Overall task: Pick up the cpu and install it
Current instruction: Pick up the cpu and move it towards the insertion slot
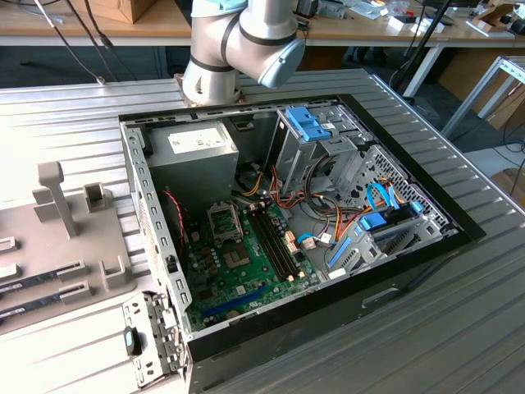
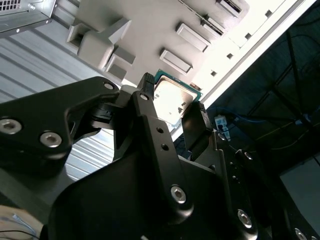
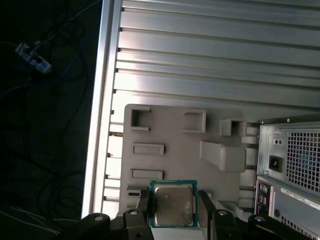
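The cpu (image 3: 173,204), a small square chip with a green edge and a silvery top plate, sits between the two black fingers of my gripper (image 3: 174,200), which is shut on its opposite edges. In the second wrist view the cpu (image 2: 172,99) shows the same way in the gripper (image 2: 172,102), held over the grey fixture plate (image 2: 150,30). In the exterior view the open computer case (image 1: 394,271) lies on the table with its green motherboard (image 1: 246,283) and the square socket (image 1: 223,220) facing up.
The grey fixture plate (image 1: 90,263) with upright posts and slots lies at the exterior view's left of the case. The arm's base joints (image 1: 238,41) stand behind the case. The ribbed metal table (image 3: 210,60) ends at an edge (image 3: 100,125) beside dark floor with cables.
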